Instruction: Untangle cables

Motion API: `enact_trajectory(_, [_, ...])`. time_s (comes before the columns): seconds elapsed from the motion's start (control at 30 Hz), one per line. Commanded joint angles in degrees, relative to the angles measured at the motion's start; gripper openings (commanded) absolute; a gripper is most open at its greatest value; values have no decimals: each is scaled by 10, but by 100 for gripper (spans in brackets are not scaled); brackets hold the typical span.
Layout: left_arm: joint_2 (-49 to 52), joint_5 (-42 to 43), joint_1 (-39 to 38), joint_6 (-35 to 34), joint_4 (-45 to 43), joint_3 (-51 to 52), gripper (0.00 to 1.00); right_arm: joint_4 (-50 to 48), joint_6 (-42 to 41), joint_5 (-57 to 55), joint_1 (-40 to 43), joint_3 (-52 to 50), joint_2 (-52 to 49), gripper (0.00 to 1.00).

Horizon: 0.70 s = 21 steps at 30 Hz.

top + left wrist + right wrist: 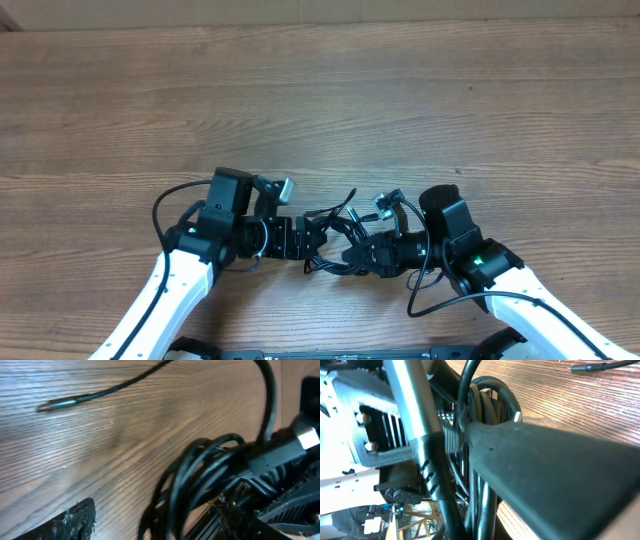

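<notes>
So the cables (333, 242) are held up as one knotted clump above the table (400, 90), right in the gap between both arms near the robot's edge. The clump is stretching roughly side to side, from one wrist to the other. The right gripper (372, 252) is looking clamped tight on its end of the clump. The left gripper (300, 240) is hanging spread wide, with the loops lying between its fingers (75, 520) but nothing pinched. Both are sitting about equally close, so I'm guessing the left one is needing to bite down and pull leftward, away from the right.
</notes>
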State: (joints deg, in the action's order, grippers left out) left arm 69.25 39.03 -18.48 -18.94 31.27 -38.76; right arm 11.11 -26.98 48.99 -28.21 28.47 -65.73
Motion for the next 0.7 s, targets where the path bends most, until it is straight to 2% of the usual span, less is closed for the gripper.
enact_trajectory(0.0, [0,15,-18,29,-3,-3,76,-8,4,17,1,1,11,4])
enact_trajectory(0.13, [0,14,-42,63,0,-3,30,-7,5,18,1,1,11,4])
enact_trajectory(0.23, [0,-6,-48,76,7,-3,4,-7,5,38,1,1,11,4])
enact_trajectory(0.3, [0,-28,-48,76,11,-3,4,-8,5,61,1,1,11,4])
enact_trajectory(0.5, [0,-34,-47,76,0,-3,4,7,80,153,1,1,11,4])
enact_trajectory(0.57, [0,-34,-41,66,-8,-3,4,41,108,129,1,1,11,4])
enact_trajectory(0.67, [0,-34,-22,37,-26,-3,4,122,112,20,1,1,10,4])
